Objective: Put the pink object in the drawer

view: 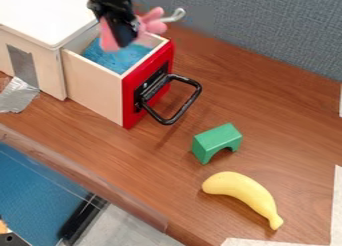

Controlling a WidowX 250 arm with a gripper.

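We have the soft pink toy with a pale hooked end (152, 21) pinched in the black two-finger claw (123, 34), above the open wooden drawer with a red front (93, 85). The toy spreads wide on both sides of the grip, so if we let go off-centre, its hooked end could catch on the rim and leave it draped outside. Lowering too near the white-topped cabinet (47, 15) might knock the claw. The green arched block (217, 140) and yellow banana (244, 190) lie clear of our drop.
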